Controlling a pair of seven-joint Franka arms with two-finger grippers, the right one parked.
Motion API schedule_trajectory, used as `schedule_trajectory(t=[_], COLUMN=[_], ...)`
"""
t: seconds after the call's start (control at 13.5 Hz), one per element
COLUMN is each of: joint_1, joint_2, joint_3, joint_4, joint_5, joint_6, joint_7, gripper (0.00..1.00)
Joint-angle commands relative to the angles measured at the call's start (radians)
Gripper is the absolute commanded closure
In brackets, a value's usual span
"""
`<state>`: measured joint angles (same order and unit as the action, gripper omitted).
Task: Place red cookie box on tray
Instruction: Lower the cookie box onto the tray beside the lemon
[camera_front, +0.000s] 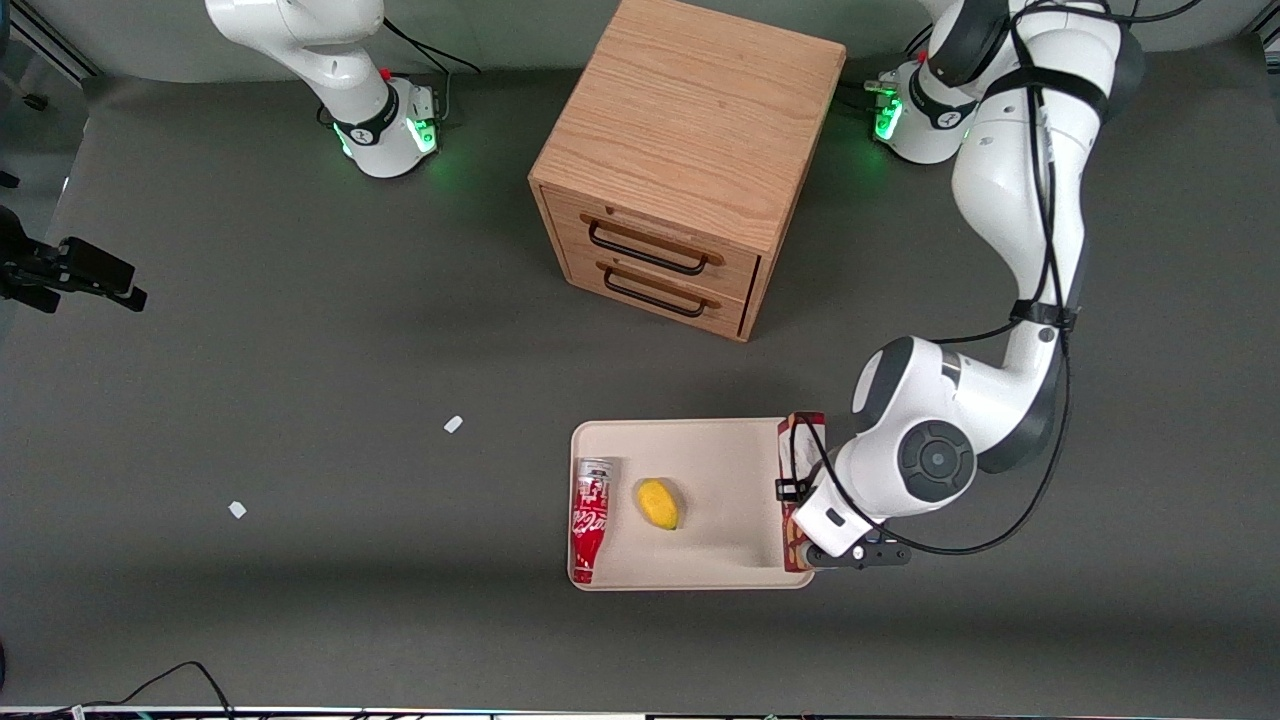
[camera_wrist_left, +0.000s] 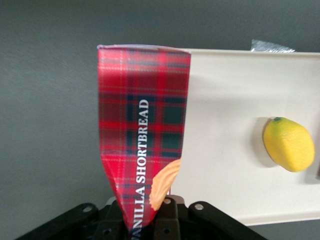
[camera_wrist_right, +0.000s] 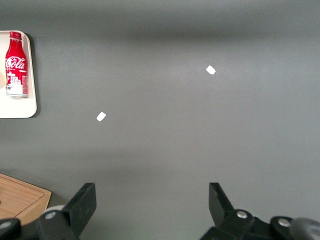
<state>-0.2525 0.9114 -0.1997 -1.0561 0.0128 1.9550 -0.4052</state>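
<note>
The tool (camera_wrist_left: 145, 220) is clamped around the middle of the red cookie box (camera_wrist_left: 142, 135), a slim tartan carton that sits over the tray (camera_front: 700, 450) edge nearest the working arm, half above the rim and half above the grey worktop (camera_front: 300, 350). To finish well, I judge the box should shift further inward over the tray before it is lowered flat and let go, keeping clear of the lemon (camera_front: 658, 503). The tray is smooth cream plastic with rounded corners; a glossy soda bottle (camera_front: 590, 520) lies along its edge toward the parked arm.
</note>
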Motion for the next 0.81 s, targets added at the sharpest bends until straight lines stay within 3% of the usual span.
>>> schedule_trajectory(t=[0.0, 0.59, 0.67, 0.74], joint_1=[-0.030, -0.048, -0.048, -0.050], joint_2=[0.044, 0.092, 0.092, 0.092], joint_3=[0.017, 0.020, 0.020, 0.020], joint_4=[0.053, 0.048, 0.048, 0.048], joint_5=[0.044, 0.096, 0.098, 0.099], joint_6=[-0.007, 0.044, 0.042, 0.042], joint_7=[-0.041, -0.096, -0.107, -0.109], gripper=[1.00, 1.00, 0.93, 0.44])
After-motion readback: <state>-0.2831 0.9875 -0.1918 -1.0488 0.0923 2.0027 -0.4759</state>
